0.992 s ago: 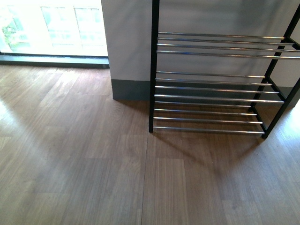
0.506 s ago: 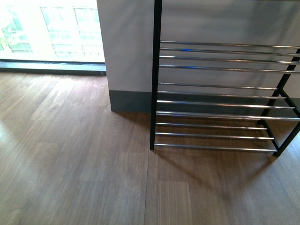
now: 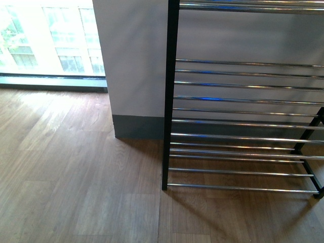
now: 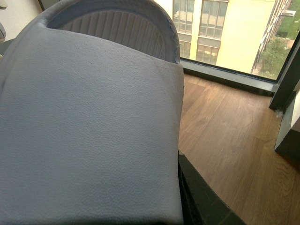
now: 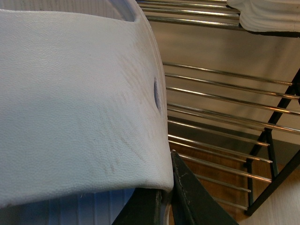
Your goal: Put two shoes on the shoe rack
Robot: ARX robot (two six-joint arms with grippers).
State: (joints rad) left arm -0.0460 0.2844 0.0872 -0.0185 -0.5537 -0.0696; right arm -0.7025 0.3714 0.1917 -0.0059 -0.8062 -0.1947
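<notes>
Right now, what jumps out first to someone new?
A grey slide fills the left wrist view and a white slide the right wrist view, each close against its camera. In the front view the shoe rack stands at right, its visible chrome bars bare.

Daylight from overexposed window (image 3: 45, 38); glare on floor (image 3: 76, 177); sharp focus.

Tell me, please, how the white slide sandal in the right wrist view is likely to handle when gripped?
The white slide sandal looks like moulded foam, so it is probably light. Its broad strap, pinched at the edge by the right gripper, may flex somewhat. The pebbled surface probably resists slipping.
</notes>
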